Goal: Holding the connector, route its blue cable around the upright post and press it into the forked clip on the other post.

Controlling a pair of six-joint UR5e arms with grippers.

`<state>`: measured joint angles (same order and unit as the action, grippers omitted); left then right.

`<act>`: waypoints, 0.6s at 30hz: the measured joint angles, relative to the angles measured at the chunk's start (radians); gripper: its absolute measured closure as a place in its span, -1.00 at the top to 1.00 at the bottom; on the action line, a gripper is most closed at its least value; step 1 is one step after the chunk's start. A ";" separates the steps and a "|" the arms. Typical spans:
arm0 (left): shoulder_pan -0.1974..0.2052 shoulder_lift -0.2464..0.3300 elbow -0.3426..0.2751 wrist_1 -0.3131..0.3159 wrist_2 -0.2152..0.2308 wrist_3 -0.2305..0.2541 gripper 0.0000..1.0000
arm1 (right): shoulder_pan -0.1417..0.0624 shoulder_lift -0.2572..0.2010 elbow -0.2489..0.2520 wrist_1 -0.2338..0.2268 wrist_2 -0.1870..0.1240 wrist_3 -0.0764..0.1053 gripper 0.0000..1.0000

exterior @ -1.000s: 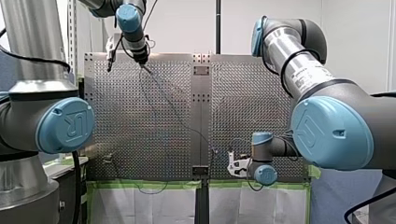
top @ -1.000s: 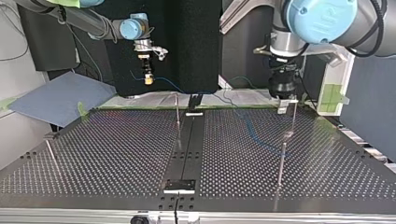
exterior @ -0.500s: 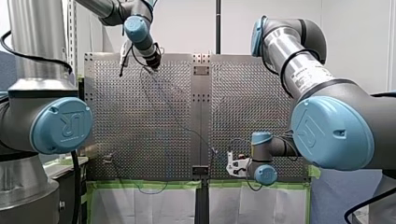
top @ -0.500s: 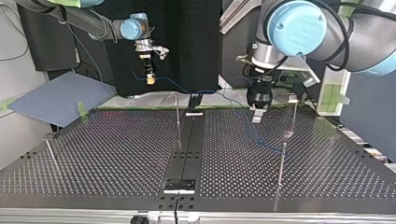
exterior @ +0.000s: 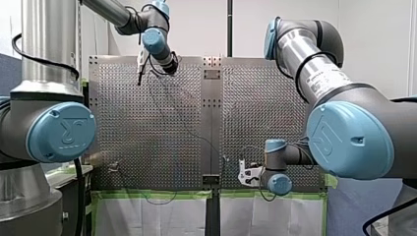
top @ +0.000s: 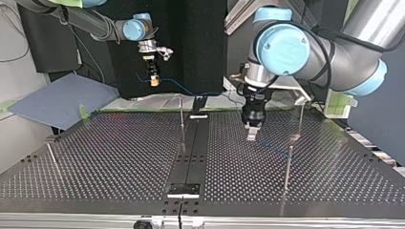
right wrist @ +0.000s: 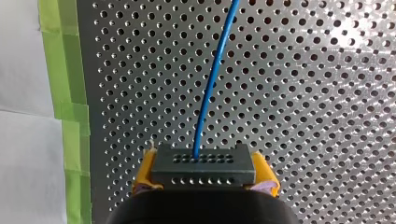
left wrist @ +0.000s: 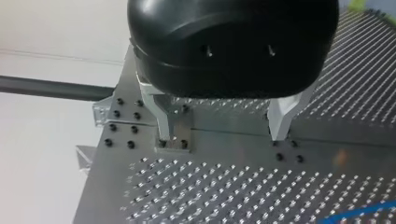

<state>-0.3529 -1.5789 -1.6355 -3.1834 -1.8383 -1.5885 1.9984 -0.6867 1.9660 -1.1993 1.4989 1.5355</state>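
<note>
Both point down: my right gripper (top: 153, 81) clamps the connector (right wrist: 203, 167), my left gripper (left wrist: 222, 134) gapes wide.

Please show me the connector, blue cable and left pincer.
connector (right wrist: 203, 164), right wrist view, front face.
blue cable (right wrist: 212, 79), right wrist view, mid-length.
left pincer (left wrist: 222, 138), left wrist view, between fingertips.
</note>
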 joint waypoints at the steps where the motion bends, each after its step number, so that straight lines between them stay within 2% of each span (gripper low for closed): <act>1: 0.001 0.000 0.000 0.008 -0.006 0.001 0.98 | 0.000 0.000 0.000 0.000 0.000 0.000 -1.00; 10: -0.001 -0.001 -0.003 0.092 -0.087 0.031 0.98 | 0.000 0.000 0.000 0.001 0.000 -0.001 -1.00; 18: -0.003 -0.002 -0.034 0.166 -0.162 0.050 0.98 | 0.000 0.000 0.000 0.001 0.000 -0.001 -1.00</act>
<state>-0.3560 -1.5805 -1.6692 -3.0172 -2.0000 -1.5382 1.9981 -0.6867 1.9661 -1.1982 1.4988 1.5343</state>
